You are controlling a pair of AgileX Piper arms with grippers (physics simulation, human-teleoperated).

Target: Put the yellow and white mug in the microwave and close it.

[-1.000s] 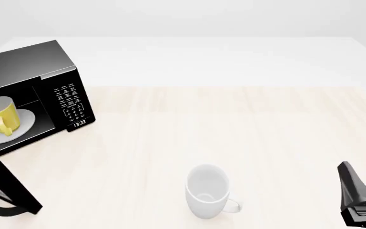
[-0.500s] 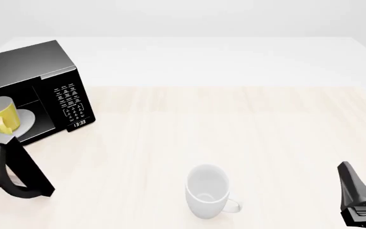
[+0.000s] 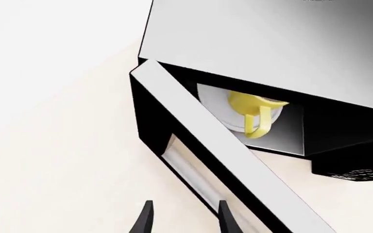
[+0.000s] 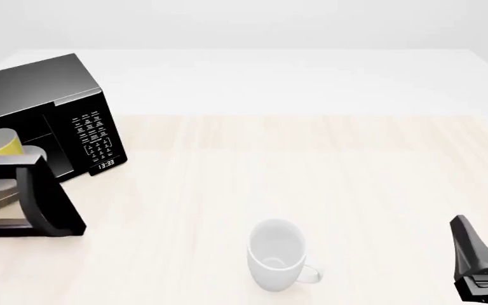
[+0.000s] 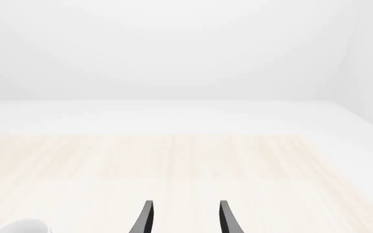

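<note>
The small yellow mug with the white interior (image 3: 251, 108) stood upright on the white round turntable plate (image 3: 213, 104) inside the large black boxy microwave (image 4: 36, 101), at the table's left. Its long axis ran vertical, its mouth faced up, and its yellow loop handle (image 3: 260, 124) pointed out toward the door opening. The black-framed microwave door (image 3: 232, 165) stood partly swung across that opening, so that only the mug's rim showed above it in the front view.

The left gripper (image 3: 181, 219) hung just outside the door with its two dark fingertips (image 3: 145, 221) parted and nothing between them; one tip lay just beside the door's outer face, though contact could not be made out. The right gripper (image 5: 182, 218) waited near the table's right edge, its fingers likewise apart and holding nothing, well away from the plain white mug (image 4: 276, 254) that stood on the pale wooden table (image 4: 312, 171).

The placing looked done, and only the closing seemed left. The chief risk, as a judgement, lay in the push: a tip set so close to the door's free edge could slide off the smooth panel and leave it ajar. The outward-facing handle was another worry (how much room it had could not be told), since a door catching it would stop short or nudge the mug on its plate.
</note>
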